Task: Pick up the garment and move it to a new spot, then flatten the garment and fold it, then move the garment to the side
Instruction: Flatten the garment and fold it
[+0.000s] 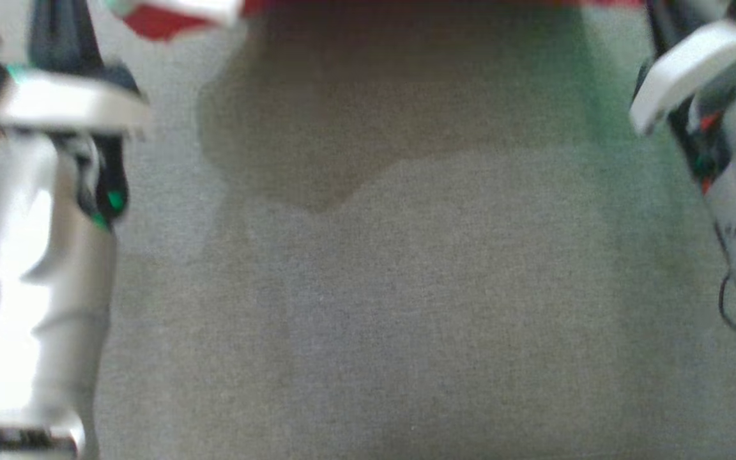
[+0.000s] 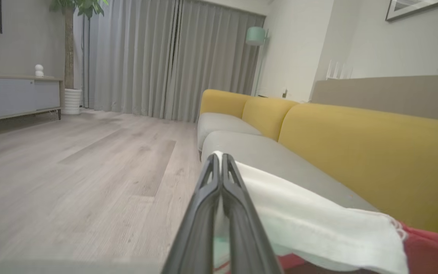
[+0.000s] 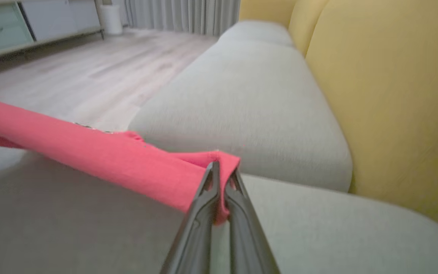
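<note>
The garment is red with a white part. In the head view it runs along the top edge as a red strip stretched between my two arms. My left gripper is shut, with the garment's white cloth pinched at its fingertips and trailing right to a red part. My right gripper is shut on a folded corner of the garment, whose red cloth stretches away to the left, lifted above the grey sofa seat.
A grey sofa cushion lies under both arms, with the garment's shadow on it. Yellow backrests line the sofa's far side. Beyond are a wooden floor, a low cabinet, curtains and a potted plant. My forearms flank the cushion.
</note>
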Controlling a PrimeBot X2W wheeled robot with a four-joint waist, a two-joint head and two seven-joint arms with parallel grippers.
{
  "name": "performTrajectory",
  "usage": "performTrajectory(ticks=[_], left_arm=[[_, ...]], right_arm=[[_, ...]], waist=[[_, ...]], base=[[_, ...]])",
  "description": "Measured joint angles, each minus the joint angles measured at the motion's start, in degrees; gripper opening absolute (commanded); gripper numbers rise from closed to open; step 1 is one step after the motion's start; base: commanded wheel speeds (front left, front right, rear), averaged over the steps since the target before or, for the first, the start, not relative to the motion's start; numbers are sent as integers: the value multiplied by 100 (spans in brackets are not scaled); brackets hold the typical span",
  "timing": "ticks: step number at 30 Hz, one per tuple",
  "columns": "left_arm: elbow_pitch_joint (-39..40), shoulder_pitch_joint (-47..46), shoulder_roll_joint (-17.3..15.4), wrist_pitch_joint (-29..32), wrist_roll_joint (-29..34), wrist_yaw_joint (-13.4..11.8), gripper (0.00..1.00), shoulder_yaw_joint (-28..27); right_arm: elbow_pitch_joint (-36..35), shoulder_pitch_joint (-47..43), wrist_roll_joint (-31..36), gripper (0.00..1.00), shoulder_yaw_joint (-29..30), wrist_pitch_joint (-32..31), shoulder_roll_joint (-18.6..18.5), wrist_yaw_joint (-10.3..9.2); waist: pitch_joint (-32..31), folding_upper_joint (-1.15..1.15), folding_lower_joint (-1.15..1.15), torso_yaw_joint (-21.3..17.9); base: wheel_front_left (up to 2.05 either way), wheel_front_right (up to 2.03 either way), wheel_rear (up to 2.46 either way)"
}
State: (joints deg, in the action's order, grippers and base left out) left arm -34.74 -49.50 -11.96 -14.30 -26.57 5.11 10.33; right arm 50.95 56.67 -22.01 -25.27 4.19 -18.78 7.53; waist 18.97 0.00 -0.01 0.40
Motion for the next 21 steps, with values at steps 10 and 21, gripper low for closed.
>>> performTrajectory(ticks=[10,21], left_arm=[[727,2138,-34,26,-29,34,0,204],[1986,3904,-299,828,-289,-118,0,338]], right_arm=[[-728,-1172,-1360,0,-1411,-1055,-743,0],[-1438,-1881,-2149,0,-2248,-1510,-1265,0]], waist=[[-755,0,-1,81],[-1500,1,-1,46]], base=[[0,0,0],[0,0,0]])
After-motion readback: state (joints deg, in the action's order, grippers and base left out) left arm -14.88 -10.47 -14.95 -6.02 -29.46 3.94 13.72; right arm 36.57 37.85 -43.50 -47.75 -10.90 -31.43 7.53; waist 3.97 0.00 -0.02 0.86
